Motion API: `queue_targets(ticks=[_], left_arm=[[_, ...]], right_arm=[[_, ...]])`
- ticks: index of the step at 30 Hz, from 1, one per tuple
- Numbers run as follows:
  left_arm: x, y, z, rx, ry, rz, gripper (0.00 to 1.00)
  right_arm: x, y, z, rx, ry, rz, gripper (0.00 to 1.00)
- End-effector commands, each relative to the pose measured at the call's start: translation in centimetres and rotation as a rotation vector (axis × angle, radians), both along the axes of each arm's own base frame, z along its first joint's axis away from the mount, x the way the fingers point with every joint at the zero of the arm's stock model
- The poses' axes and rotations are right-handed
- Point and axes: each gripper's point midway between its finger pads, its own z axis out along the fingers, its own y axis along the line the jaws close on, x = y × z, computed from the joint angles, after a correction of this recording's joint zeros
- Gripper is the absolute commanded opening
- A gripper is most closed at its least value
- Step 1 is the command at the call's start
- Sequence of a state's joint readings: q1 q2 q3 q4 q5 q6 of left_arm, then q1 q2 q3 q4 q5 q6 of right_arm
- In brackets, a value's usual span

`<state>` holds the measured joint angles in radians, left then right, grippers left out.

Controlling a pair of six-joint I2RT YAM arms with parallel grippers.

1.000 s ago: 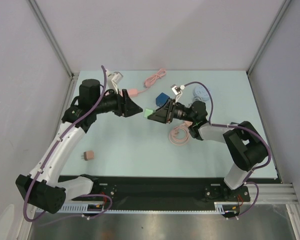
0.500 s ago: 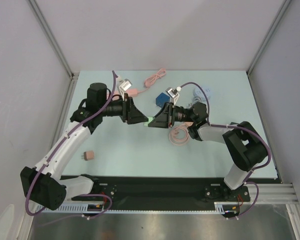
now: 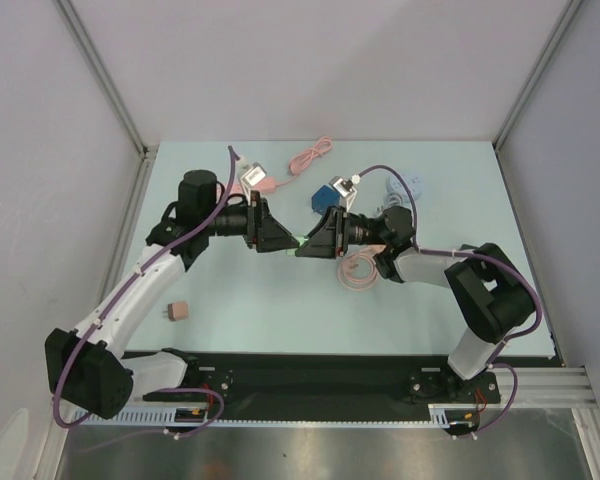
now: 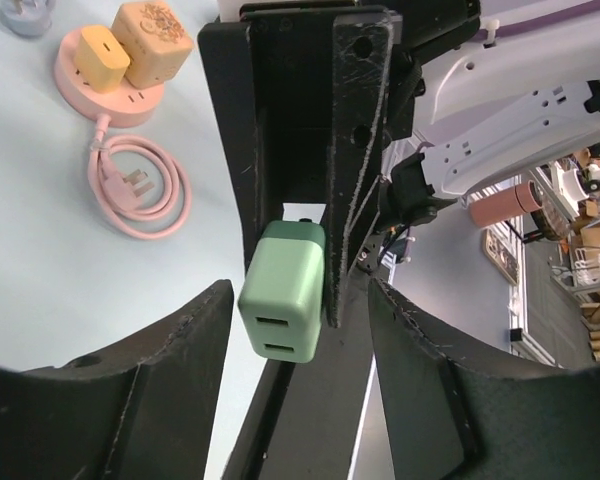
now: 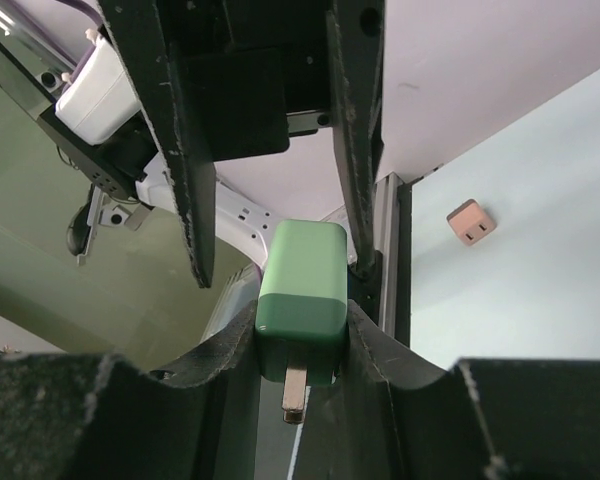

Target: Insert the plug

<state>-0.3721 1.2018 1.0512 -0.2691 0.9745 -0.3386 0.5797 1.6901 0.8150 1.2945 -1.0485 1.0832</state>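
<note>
My right gripper point(image 3: 312, 241) is shut on a green two-port plug point(image 3: 298, 243) and holds it level above the table, its metal prong toward the wrist. In the right wrist view the plug point(image 5: 302, 290) sits between my right gripper's point(image 5: 302, 330) jaws. My left gripper point(image 3: 283, 239) faces it, open, its jaws on either side of the plug's port end without gripping it. In the left wrist view the plug point(image 4: 283, 303) shows between my left gripper's point(image 4: 298, 300) jaws. A round pink power strip point(image 4: 120, 85) lies on the table with two plugs in it.
A coiled pink cable point(image 3: 360, 270) lies under the right arm. A blue cube point(image 3: 330, 192) and a pale blue item point(image 3: 405, 185) sit behind the grippers. A small pink plug point(image 3: 178, 311) lies at the front left. Another pink cable point(image 3: 310, 157) lies at the back.
My left gripper has moved right, toward the right gripper, and its open jaws now flank the green plug. The right gripper has edged toward the front with the plug in it.
</note>
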Motion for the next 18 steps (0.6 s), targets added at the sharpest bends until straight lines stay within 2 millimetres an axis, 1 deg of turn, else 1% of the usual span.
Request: queue_targets(ticks=[1,2,4,6,8,9,10,12,13,14,15,16,17,18], left_arm=[[-0.4,-0.3,0.0,-0.017,-0.025,-0.039,0.63],[-0.3,-0.3,-0.2,-0.014,-0.026,-0.035,0.63],[-0.4,-0.3,-0.4,-0.014,-0.022,-0.043,0.61],[-0.6,-0.3,-0.6,-0.017,-0.018,-0.049,0.56],[-1.0,-0.5,-0.2,-0.036,-0.015,-0.066,0.48],[-1.2,-0.5,-0.5,-0.042,-0.004,-0.070,0.44],[-1.2,-0.5,-0.2,-0.053,-0.013,-0.072,0.35],[-1.7,-0.8,-0.1,-0.071,0.016,-0.092,0.24],[-1.7,-0.9,0.2,-0.085,0.002,-0.095,0.13],[-1.8,-1.0,0.5,-0.095,0.007,-0.097,0.08],[-2.0,-1.2,0.7,-0.106,0.037,-0.098,0.02],[-1.9,-1.2,1.0,-0.115,0.033,-0.091,0.00],[-1.9,-1.2,1.3,-0.123,0.057,-0.080,0.00],[-1.7,-1.3,1.6,-0.127,0.059,-0.066,0.00]], right_arm=[[-1.4,-0.5,3.8,0.127,-0.192,0.006,0.00],[-1.6,-0.4,3.7,0.127,-0.191,0.011,0.00],[-1.5,-0.4,3.6,0.126,-0.188,0.011,0.00],[-1.5,-0.4,3.6,0.125,-0.185,0.010,0.00],[-1.6,-0.4,3.6,0.128,-0.193,0.005,0.00],[-1.5,-0.4,3.6,0.127,-0.190,0.004,0.00],[-1.5,-0.4,3.7,0.130,-0.193,0.004,0.00],[-1.2,-0.2,3.4,0.124,-0.176,0.004,0.00],[-1.1,0.0,3.4,0.124,-0.164,0.007,0.00],[-0.9,0.1,3.2,0.119,-0.151,0.007,0.00],[-0.6,0.2,2.7,0.111,-0.131,0.008,0.04],[-0.3,0.3,2.5,0.107,-0.117,0.006,0.12],[-0.1,0.4,2.5,0.109,-0.099,-0.002,0.18],[0.1,0.3,2.4,0.110,-0.096,-0.010,0.26]])
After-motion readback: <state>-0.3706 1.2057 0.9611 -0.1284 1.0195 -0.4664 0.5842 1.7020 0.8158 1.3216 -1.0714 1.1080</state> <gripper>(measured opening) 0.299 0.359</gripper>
